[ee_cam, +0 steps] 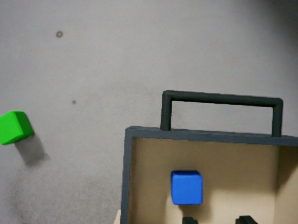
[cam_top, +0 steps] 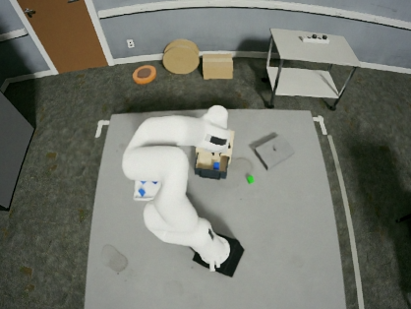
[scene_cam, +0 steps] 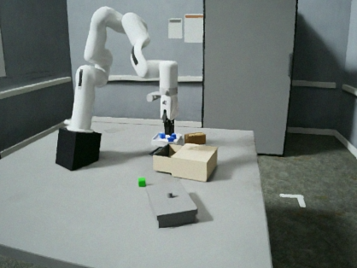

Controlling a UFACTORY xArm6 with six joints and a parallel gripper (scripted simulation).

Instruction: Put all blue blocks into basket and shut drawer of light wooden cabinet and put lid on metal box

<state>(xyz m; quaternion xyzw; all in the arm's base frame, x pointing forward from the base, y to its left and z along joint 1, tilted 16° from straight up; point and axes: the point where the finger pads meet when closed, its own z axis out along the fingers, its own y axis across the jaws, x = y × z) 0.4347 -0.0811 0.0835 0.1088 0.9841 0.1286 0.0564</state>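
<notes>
Nearest in the exterior view, between the near edge of the desk and its middle, nearer the right edge than the left: grey metal box, with lid on and apparently down. Cannot tell what lies inside; probably needs opening for a look, then closing again.

A little farther in, well away from the right edge: green block, loose on the desk, rightly outside the basket, to be left alone.

Beyond, close to the right edge: light wooden cabinet, with drawer pulled out. Inside, close to the drawer's front: blue block, not yet collected, likely the next pick. Above the drawer: tool, fairly narrow, with a gap between the fingertips and nothing held. Probably needs widening before lowering around the block.

Farther, toward the far edge: white basket, with at least three blue blocks inside. Cannot tell whether any hangs over the rim.

Toward the far right corner: brown box, contents hidden, perhaps worth checking.

Left to do: empty and shut the drawer, finish the search, move clear.
</notes>
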